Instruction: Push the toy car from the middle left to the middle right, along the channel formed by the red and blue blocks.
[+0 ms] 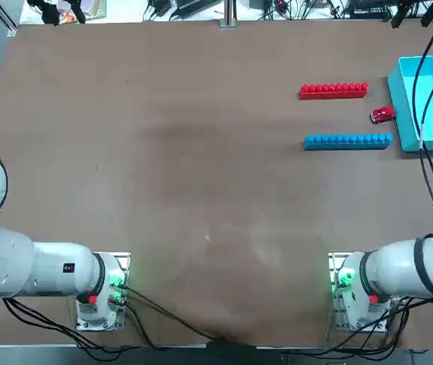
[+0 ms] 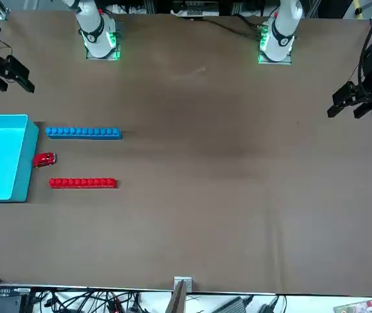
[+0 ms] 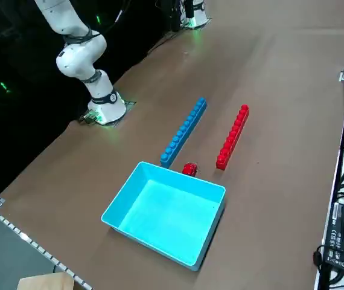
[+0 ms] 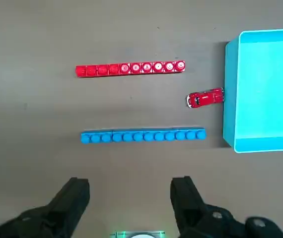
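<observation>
Toy car (image 4: pixel 205 97): seen by the light-blue box's (image 4: pixel 265 91) left wall, beyond the red bar's (image 4: pixel 130 68) right end.
Right hand (image 4: pixel 130 184): seen raised at left in front view; spread, as revealed by wrist view.

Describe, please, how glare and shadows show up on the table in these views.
Top view: soft pale glare on the brown tabletop; front view: a shadow beside the light-blue box; right wrist view: a dark shadow along the box's side near the toy car, bright glints on the red bar's studs, the right gripper in the foreground.
</observation>
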Tool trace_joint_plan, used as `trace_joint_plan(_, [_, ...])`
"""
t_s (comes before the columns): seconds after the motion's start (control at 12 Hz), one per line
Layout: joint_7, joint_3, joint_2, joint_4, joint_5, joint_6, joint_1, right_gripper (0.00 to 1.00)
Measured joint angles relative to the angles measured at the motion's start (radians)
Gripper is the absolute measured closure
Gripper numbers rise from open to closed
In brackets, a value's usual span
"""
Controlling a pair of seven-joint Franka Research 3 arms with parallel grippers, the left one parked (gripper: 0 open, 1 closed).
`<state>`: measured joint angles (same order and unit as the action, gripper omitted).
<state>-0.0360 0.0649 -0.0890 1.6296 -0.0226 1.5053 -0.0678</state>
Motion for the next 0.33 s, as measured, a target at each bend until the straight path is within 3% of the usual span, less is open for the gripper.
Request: trace_joint_plan(0.33, [0.0, 0.0, -0.024, 0.018, 0.0, 0.001, 0.002, 0.0])
